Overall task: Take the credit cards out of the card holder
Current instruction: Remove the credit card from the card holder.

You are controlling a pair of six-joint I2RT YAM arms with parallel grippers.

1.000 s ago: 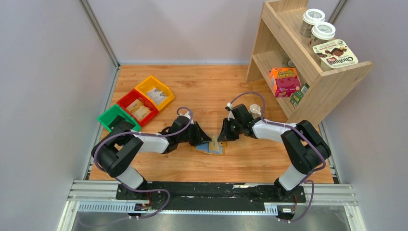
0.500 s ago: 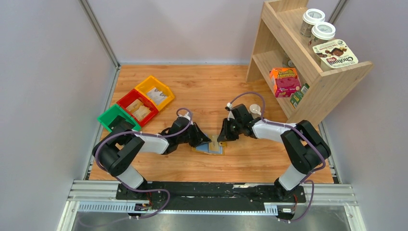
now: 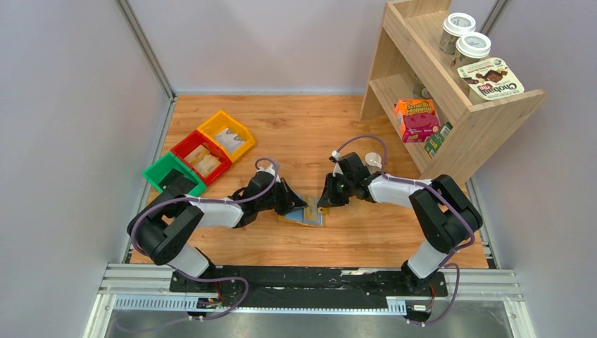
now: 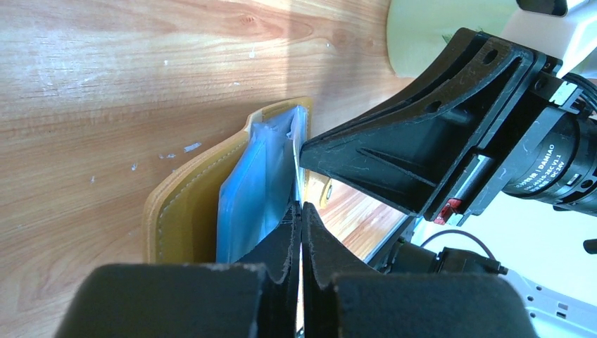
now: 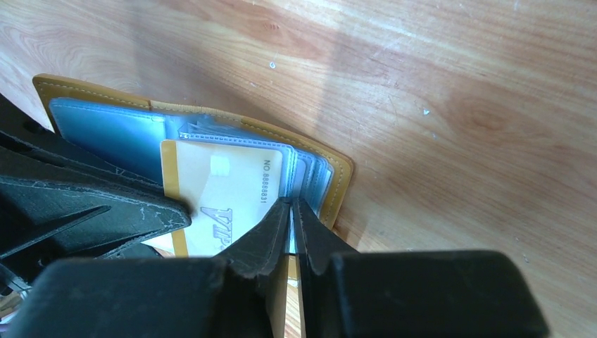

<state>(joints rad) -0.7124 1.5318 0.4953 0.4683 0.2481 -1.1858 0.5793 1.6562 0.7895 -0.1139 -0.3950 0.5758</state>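
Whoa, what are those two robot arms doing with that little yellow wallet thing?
They are working on a yellow card holder lying open on the wooden table. The right pincer pinches the holder's edge beside the clear blue sleeves, probably to keep it from sliding. The left pincer is shut on a cream and gold card, looking ready to pull it. The card is not out yet.

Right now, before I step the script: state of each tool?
left tool: closed, pinching the edge of a credit card.
right tool: closed on the card holder, gripping its sleeve edge.
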